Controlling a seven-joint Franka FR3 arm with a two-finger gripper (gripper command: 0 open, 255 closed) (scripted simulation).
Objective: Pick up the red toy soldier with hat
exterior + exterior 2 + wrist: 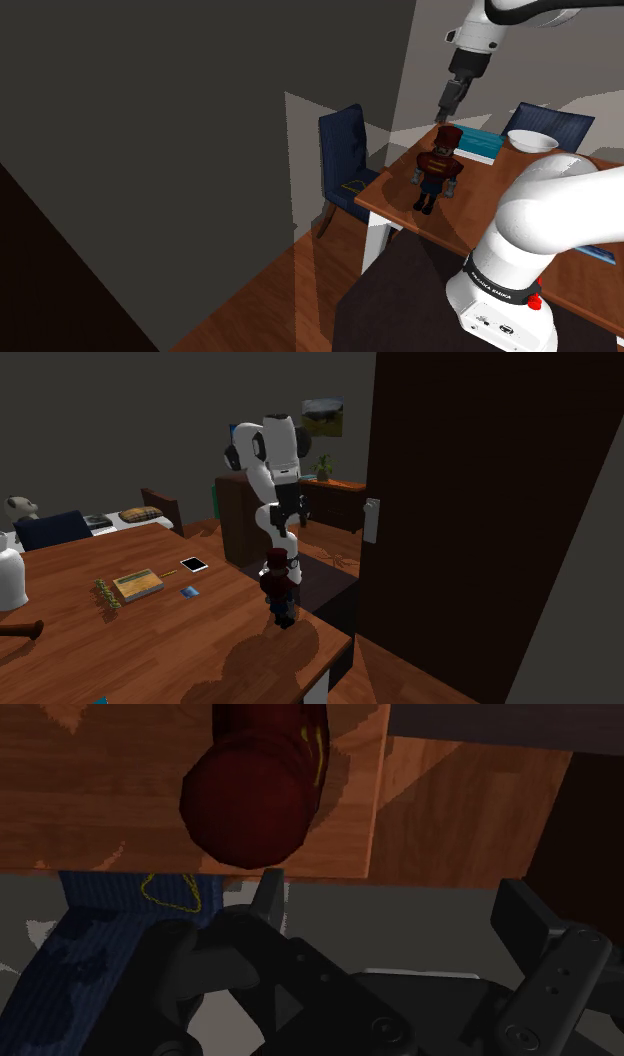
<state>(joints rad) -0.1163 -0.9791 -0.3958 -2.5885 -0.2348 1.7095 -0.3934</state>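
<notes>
Toy soldier (437, 170) standing upright near the corner of the wood-grained table (395, 200), close to the edge above a blue chair (345, 160). We see the gripper (395, 904) poised over its hat (250, 804), fingers spread and clasping nothing. The hat is a smooth, rounded, dark-red dome. We judge that it lies off the fingers' midline, so an uncorrected descent could strike it and topple the figure over the edge.
</notes>
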